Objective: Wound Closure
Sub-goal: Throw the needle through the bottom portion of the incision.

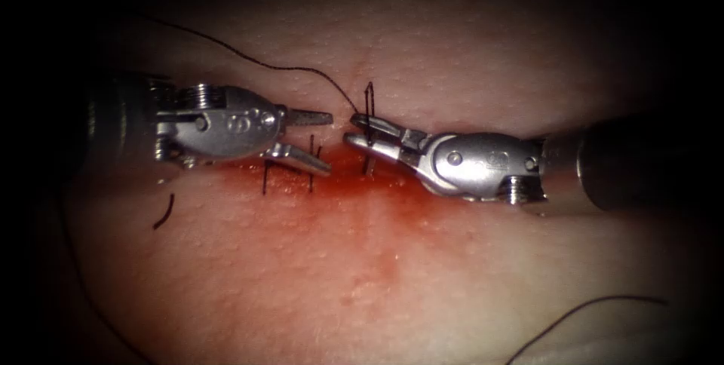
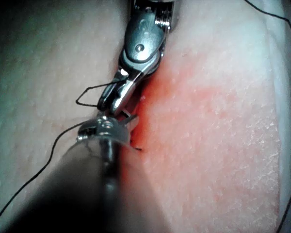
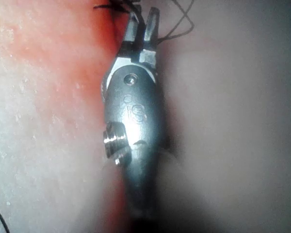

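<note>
Wound closure, part-stitched: stitches [image 1: 286,167] are lying under the left gripper [image 1: 320,142].
Left gripper is being held wide open, empty. Right gripper [image 1: 356,130] is being held slightly parted around thread [image 1: 369,127]; a grasp cannot be told.

Red fluid [image 1: 377,207], cut thread end [image 1: 163,212]
</note>
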Motion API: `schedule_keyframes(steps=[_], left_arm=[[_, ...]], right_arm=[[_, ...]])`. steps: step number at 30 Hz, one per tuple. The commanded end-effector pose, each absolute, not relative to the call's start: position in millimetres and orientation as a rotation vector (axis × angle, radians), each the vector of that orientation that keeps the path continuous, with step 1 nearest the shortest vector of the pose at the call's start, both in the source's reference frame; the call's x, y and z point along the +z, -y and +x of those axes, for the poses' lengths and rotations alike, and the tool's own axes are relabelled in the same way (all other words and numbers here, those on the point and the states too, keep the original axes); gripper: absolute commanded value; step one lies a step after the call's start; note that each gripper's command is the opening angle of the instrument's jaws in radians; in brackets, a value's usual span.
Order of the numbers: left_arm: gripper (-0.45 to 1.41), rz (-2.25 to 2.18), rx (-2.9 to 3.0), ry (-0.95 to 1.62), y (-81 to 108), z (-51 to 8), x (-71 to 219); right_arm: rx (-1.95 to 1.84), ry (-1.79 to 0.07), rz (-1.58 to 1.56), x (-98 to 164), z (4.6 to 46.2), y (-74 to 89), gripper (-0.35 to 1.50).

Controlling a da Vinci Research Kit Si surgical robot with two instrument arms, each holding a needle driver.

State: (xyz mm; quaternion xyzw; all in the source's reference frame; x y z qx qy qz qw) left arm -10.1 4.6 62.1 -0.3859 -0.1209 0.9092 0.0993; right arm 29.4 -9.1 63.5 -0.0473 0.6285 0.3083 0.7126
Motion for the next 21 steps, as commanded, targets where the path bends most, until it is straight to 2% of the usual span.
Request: schedule_keyframes(steps=[1,12,21], left_arm=[[0.19,-1.146,2.691,0.354,-4.3,-10.7,62.6],[-0.03,-1.213,2.705,0.353,3.4,-11.2,63.9],[-0.03,-1.232,2.701,0.362,4.5,-12.4,64.5]], right_arm=[[0.704,-1.393,-0.095,64.1,30.2,9.0,-0.35],[0.783,-1.381,-0.035,64.7,30.1,7.7,-0.35],[0.829,-1.383,0.032,64.9,29.4,6.4,-0.35]])
